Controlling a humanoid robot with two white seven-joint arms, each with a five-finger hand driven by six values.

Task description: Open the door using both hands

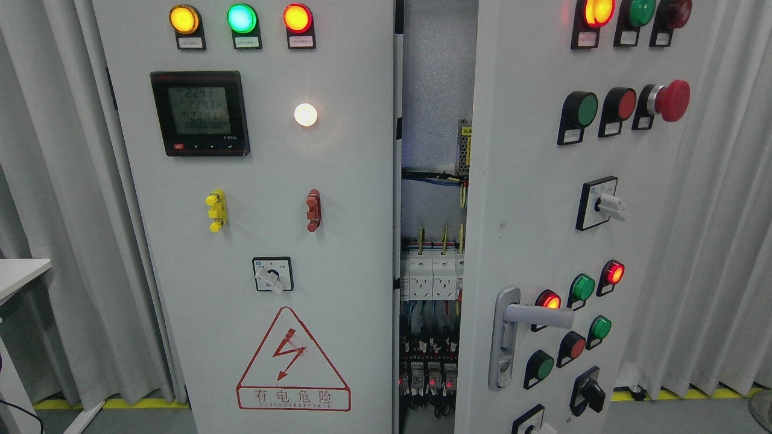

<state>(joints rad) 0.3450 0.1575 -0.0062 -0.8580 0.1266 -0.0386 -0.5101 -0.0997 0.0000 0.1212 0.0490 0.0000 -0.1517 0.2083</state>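
Observation:
A grey electrical cabinet fills the head view. Its right door [531, 199] stands partly swung outward, with a silver lever handle [531, 316] at its lower left edge. The left door [338, 241] is flat and closed, carrying a digital meter [199, 113] and a red warning triangle [293, 361]. Between the doors a gap [431, 241] shows wiring, breakers and relays inside. Neither of my hands nor arms shows in the view.
Grey curtains hang on both sides [54, 211]. A white table corner [18, 274] juts in at the left. Buttons, lamps and a red mushroom stop button [670, 100] stick out from the right door. Yellow floor tape [681, 395] runs along the bottom.

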